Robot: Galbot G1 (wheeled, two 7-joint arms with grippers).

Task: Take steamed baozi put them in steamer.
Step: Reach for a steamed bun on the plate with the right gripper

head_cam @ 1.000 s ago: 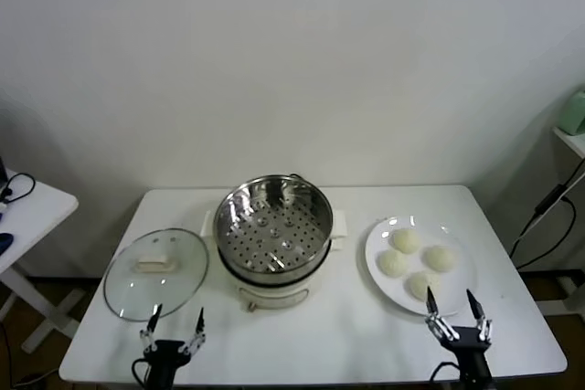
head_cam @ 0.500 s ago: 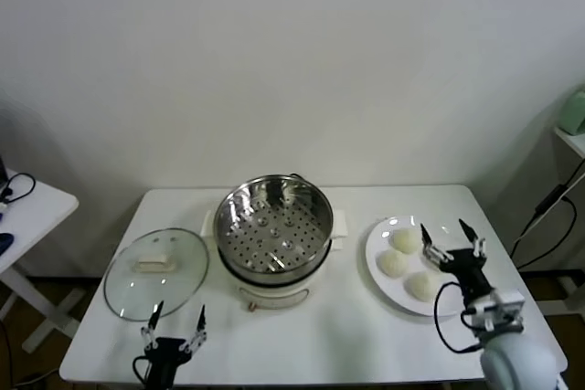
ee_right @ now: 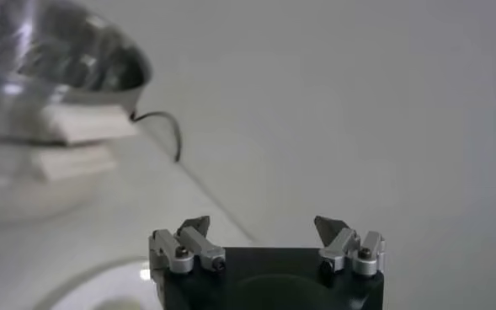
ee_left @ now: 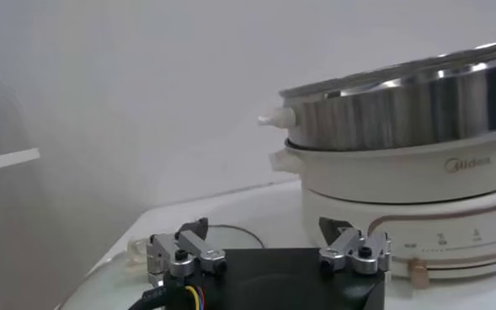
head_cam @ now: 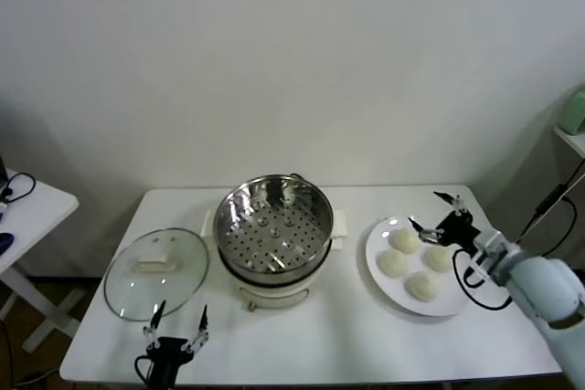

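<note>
steamer (head_cam: pixel 273 230) top open | bare table (head_cam: pixel 352 317) between steamer and plate (head_cam: pixel 384 282) | lid (head_cam: pixel 155 273) aside

Staged test/lab setup, kitchen-themed, not a real kitchen: a plain white table (head_cam: pixel 320 344) is set against a bare white wall (head_cam: pixel 292 61). Cookware is laid out on it: steamer (head_cam: pixel 273 226) at centre, glass lid (head_cam: pixel 155 273) at 9 o'clock of it, white plate (head_cam: pixel 452 297) of baozi (head_cam: pixel 393 264) at 3 o'clock. A second white table with cables (head_cam: pixel 16 187) is seen at far 9 o'clock, more cables (head_cam: pixel 548 212) at 3 o'clock
</note>
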